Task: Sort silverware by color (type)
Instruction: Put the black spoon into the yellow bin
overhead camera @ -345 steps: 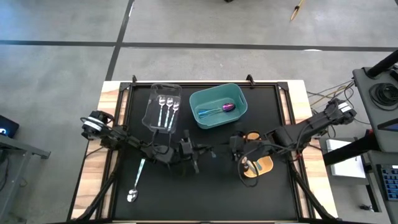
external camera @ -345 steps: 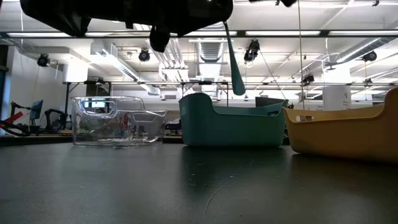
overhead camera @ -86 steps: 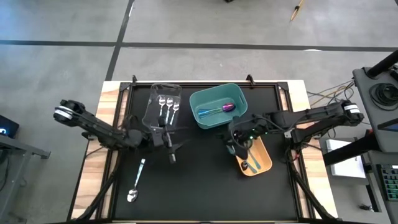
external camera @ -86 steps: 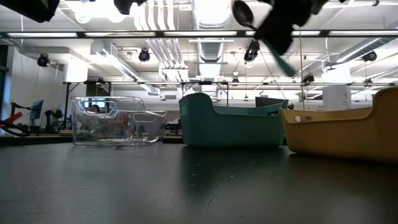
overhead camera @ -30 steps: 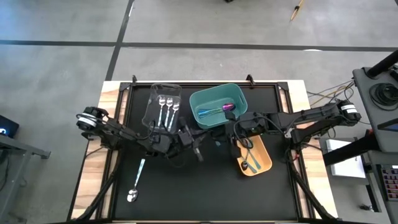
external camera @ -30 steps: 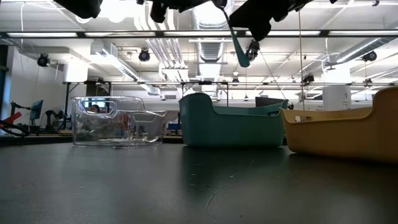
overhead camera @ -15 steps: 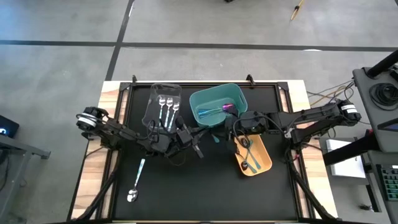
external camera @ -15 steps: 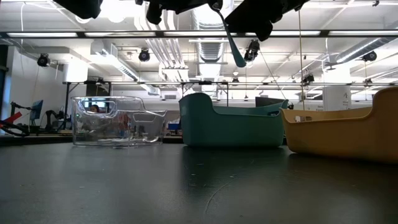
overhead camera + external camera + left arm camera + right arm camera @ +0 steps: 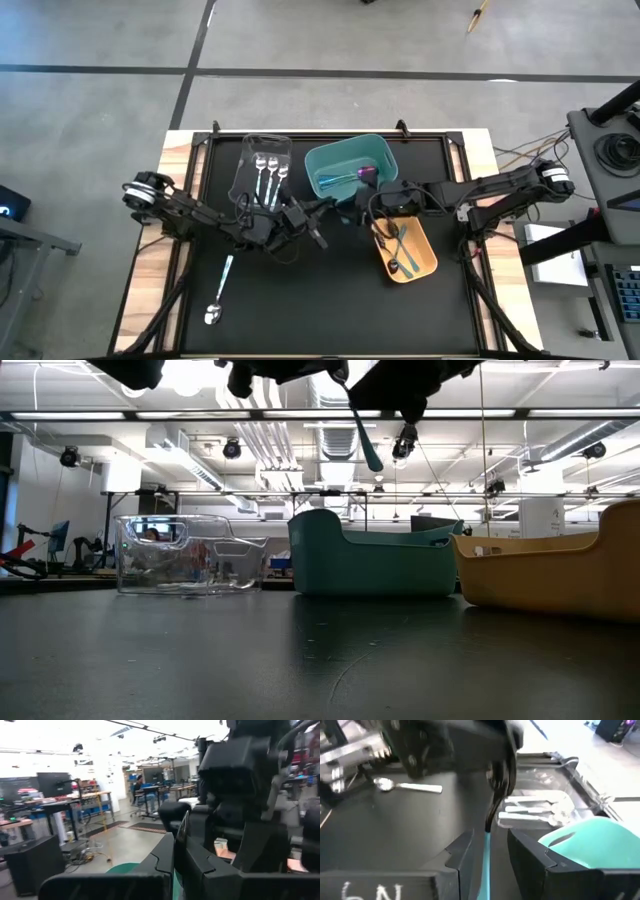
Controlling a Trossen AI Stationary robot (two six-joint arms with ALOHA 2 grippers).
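A dark utensil with a teal handle (image 9: 485, 862) hangs in the air between my two grippers, above the table's middle. My left gripper (image 9: 322, 210) is shut on its dark end. My right gripper (image 9: 490, 852) faces it from the right, open, with one finger on either side of the teal handle and a gap on both sides. In the low view the handle (image 9: 366, 445) slants down, high above the bins. A silver spoon (image 9: 219, 292) lies flat on the mat at the near left. My left gripper pinches the utensil's dark upper end (image 9: 496, 787) between its two shut fingers, coming level from the table's left. The utensil hangs below the fingers, clear of the table, with its teal handle (image 9: 366, 445) lowest and tilted toward the right gripper.
At the far side stand a clear bin (image 9: 245, 185) with silver spoons and a teal bin (image 9: 385, 160) with a purple-blue spoon (image 9: 366, 172). An orange bin (image 9: 425, 262) with teal-handled utensils lies at the right, below my right arm. The black mat's near half is bare in the middle.
My left gripper has turned at the wrist, staying shut, and the hanging teal handle has swung a little toward the table's left. My right gripper has turned toward the handle, which now lies between its fingers.
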